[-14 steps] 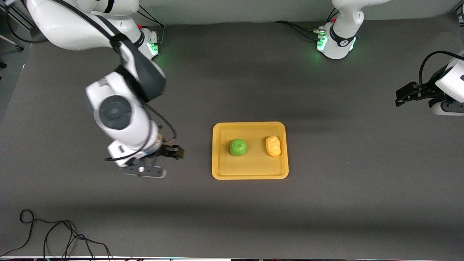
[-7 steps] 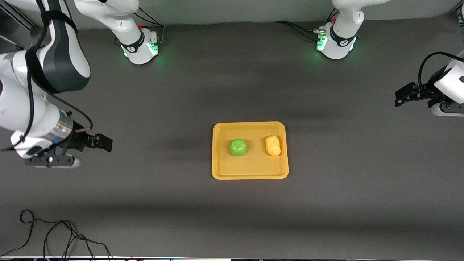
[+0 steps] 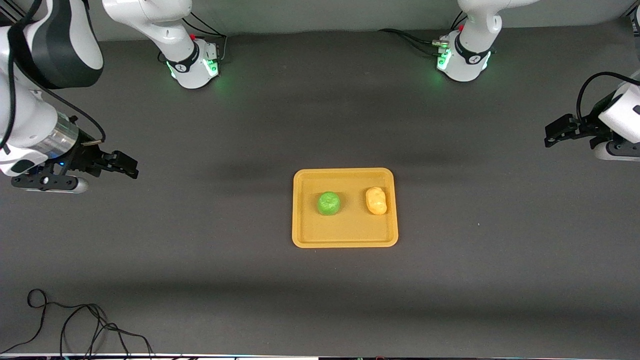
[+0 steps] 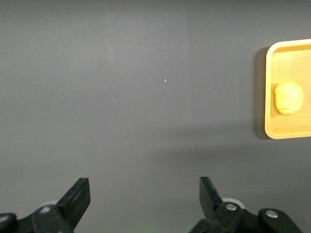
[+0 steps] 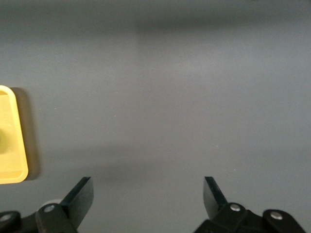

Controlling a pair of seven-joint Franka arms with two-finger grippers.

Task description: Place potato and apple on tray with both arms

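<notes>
- Apple (image 3: 328, 203) and potato (image 3: 376, 201) lay side by side on the tray (image 3: 345, 240), frame centre, on the counter (image 3: 320, 300).
- Right gripper (image 3: 131, 167) hung open, empty, at mid-left edge; left gripper (image 3: 551, 134) open, empty, at right edge.
- Both stood well apart from the tray; nothing looked left to carry.

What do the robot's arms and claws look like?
Both arms are smooth white tubes with dark grey bands at the joints, and black cables loop along them. The right arm has a shiny silver ring at its wrist. Each round white base glows green. The left gripper and right gripper are black, each with two flat pointed jaws and small silver screws.
</notes>
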